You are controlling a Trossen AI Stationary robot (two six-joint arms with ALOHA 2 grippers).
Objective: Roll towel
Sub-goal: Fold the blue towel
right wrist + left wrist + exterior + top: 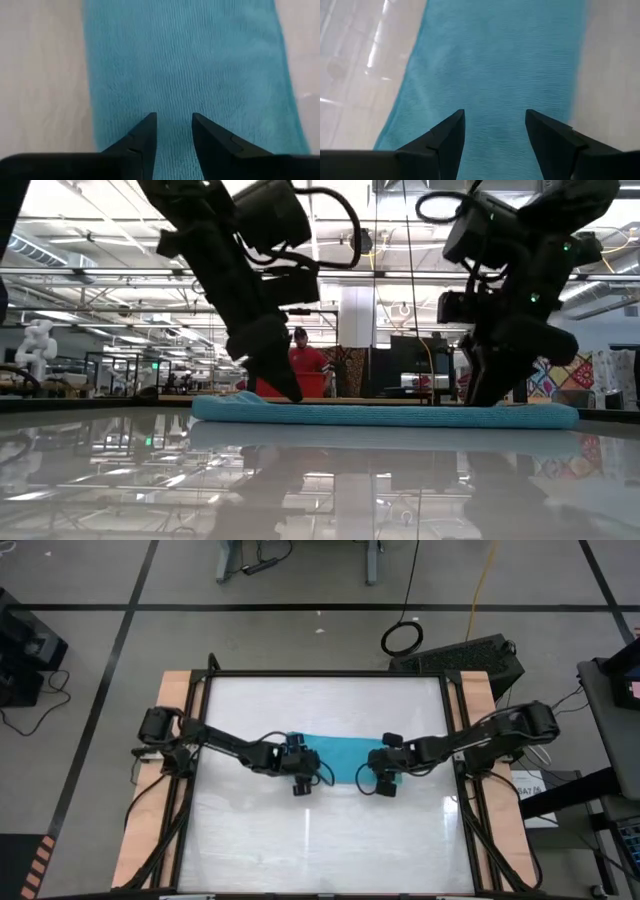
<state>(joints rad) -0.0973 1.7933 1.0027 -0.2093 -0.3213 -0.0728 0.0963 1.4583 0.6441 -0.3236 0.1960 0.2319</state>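
The turquoise towel [343, 753] lies flat on the table as a strip running left to right; it also shows in the low view [400, 415]. My left gripper [303, 764] is open over the towel's left end, its fingers astride the cloth [500, 65]. My right gripper [386, 766] is open, with a narrower gap, over the towel's right end [190, 65]. Both point down at a slant. My left gripper [495, 117] comes from above, slanting, and in the low view its fingertips [288, 392] reach down to the top of the towel's left end [225, 408]. The fingers are apart and pinch nothing, and the towel lies flat. My right gripper [174, 120] comes from above at the towel's right end [540, 416]. Its fingertips [485, 395] reach the cloth's top in the low view; whether they press it I cannot tell. The fingers are apart and the towel lies flat.
The glossy white tabletop [320, 840] lies bare on the near side of the towel, framed by a dark rail [325, 673] and wooden side strips [150, 820]. A person in red [305, 365] stands far behind the table in the room.
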